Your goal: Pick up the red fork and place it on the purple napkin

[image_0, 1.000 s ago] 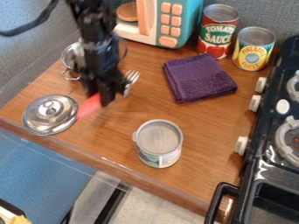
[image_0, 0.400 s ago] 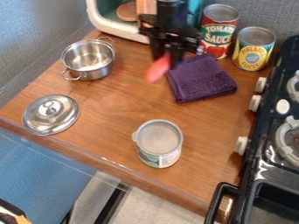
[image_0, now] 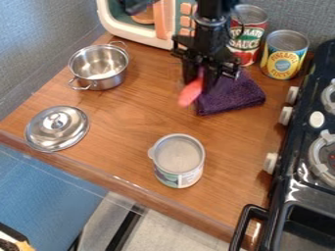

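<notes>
Change: relative to the first frame, the gripper (image_0: 201, 87) has carried the red fork (image_0: 190, 94) from the left part of the counter (image_0: 124, 120), between pot and lid, across to the purple napkin (image_0: 237, 95). Relative to the second frame, the gripper sits lower in the view and a little to the right, now in front of the napkin's left part. Pot, hidden in part by the arm in the first frame, shows whole in both later ones.

Gripper state: fingers closed on the fork. The handle sticks out at a slant toward the lower left, its end beyond the napkin's left edge. Tines hidden; cannot tell whether the fork touches the cloth.

Surroundings: steel pot (image_0: 108, 81) to the left, with its lid (image_0: 56, 130) lying apart, toward the counter's front edge. Grey-topped can (image_0: 178, 164) upright, nearer the camera than the napkin. Toy microwave (image_0: 140, 40) behind, at the wall. Red can (image_0: 247, 41) and yellow can (image_0: 283, 56) stand upright just behind the napkin. Black stove (image_0: 301, 181) along the right.

Obstruction: gripper covers the napkin's left part; arm overlaps part of the red can and microwave.
</notes>
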`<state>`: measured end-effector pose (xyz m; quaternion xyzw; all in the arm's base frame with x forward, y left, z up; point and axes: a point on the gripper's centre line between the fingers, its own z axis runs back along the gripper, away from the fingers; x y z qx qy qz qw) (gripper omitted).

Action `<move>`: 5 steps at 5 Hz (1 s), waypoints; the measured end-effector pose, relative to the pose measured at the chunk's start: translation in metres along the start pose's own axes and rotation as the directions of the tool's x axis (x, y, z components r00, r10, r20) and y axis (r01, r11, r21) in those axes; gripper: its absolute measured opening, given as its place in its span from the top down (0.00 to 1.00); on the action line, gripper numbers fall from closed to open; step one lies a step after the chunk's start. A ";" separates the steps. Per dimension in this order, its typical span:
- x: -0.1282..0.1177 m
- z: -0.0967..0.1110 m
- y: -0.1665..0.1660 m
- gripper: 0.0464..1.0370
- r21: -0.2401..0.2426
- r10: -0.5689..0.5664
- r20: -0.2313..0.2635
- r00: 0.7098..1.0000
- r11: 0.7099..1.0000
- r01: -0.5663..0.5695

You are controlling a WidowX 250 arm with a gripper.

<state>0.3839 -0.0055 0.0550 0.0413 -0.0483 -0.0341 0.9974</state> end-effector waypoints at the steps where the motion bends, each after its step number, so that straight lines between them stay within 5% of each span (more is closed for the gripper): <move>1: 0.004 -0.009 0.000 0.66 0.005 0.015 -0.006 1.000 1.000 -0.015; 2: 0.004 -0.018 -0.001 0.59 0.008 0.013 -0.027 1.000 1.000 -0.013; 4: 0.001 -0.002 0.004 0.05 0.028 0.016 -0.023 1.000 0.999 -0.015; 5: -0.003 0.026 0.017 0.03 0.026 0.038 0.018 0.999 0.999 -0.038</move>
